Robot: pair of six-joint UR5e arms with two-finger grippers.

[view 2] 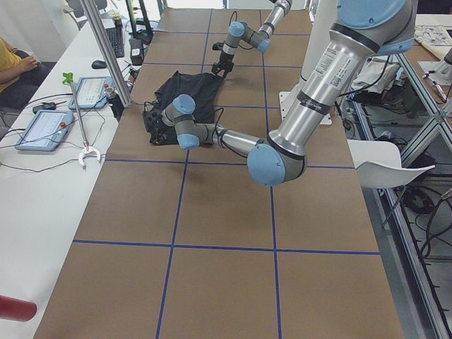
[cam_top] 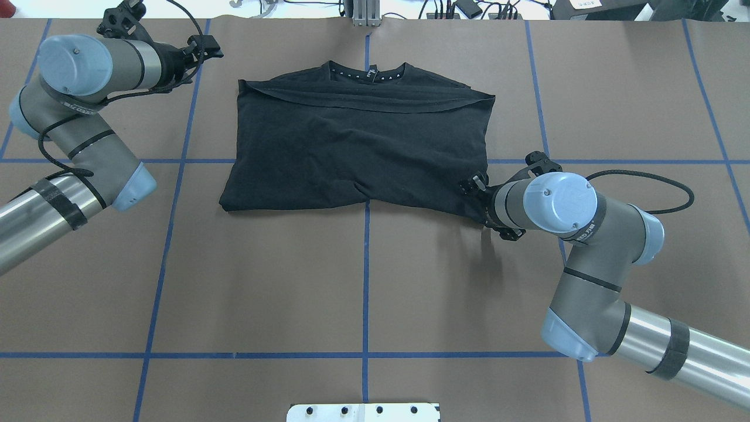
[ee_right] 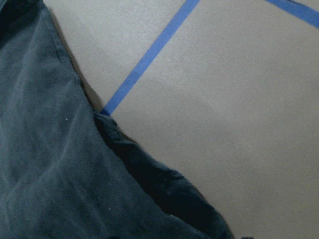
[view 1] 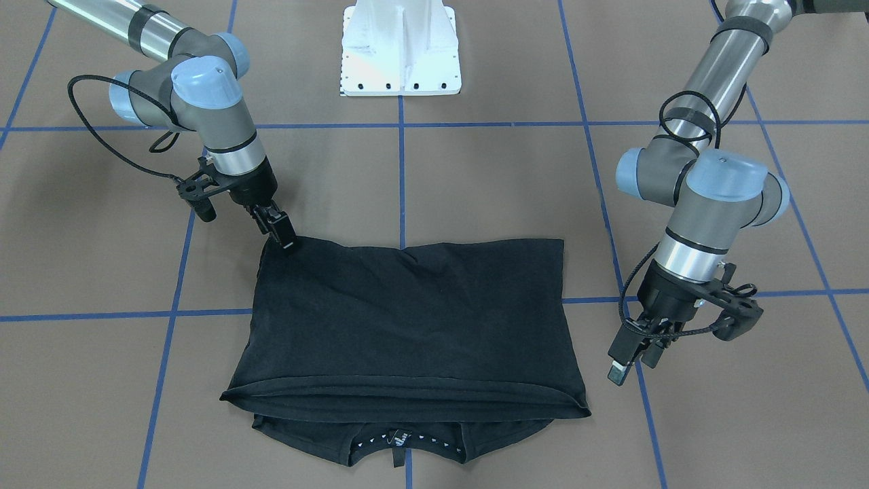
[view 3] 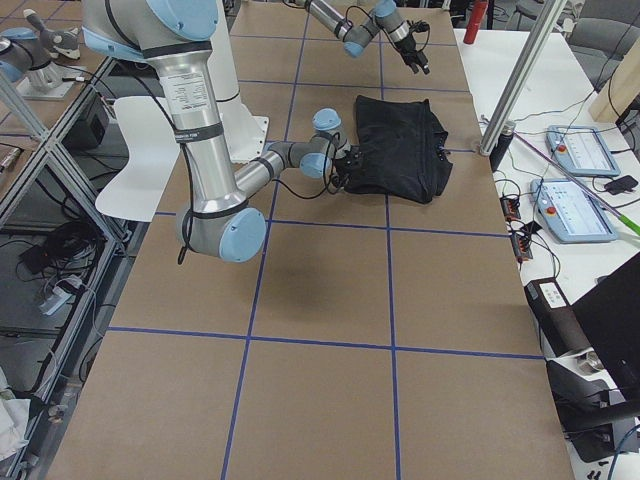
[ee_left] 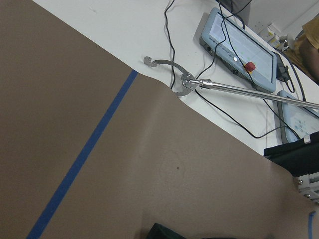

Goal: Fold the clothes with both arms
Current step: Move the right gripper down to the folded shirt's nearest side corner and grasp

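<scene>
the black t-shirt (view 1: 407,319) lies flat on the brown table (view 1: 489,176), in the middle of it and a little to the far side of the white base plate (view 1: 400,47). it is folded in 2. the hem edge lies across the chest just short of the collar. the collar, with its white-dotted neck tape (view 1: 400,440), shows beyond the hem on the far side. the folded edge is the near one.

the right gripper (view 1: 277,229) is down at the shirt's near right corner, where the tip of 1 finger meets the fabric. the corner rises in a slight peak toward it. the fingers are black against black cloth, so i cannot tell whether they are pinched on the corner or only resting on it. the right wrist view shows only the shirt's edge, a blue tape line (ee_right: 149,55) and bare table.

the left gripper (view 1: 631,363) hangs off the shirt's left side, near its far left corner and apart from the cloth. its 2 fingers stand apart with nothing between them. the left wrist view looks across the table's far edge to a white bench (ee_left: 124,30) with a metal grabber tool (ee_left: 184,82) and a control pendant (ee_left: 239,50).
</scene>
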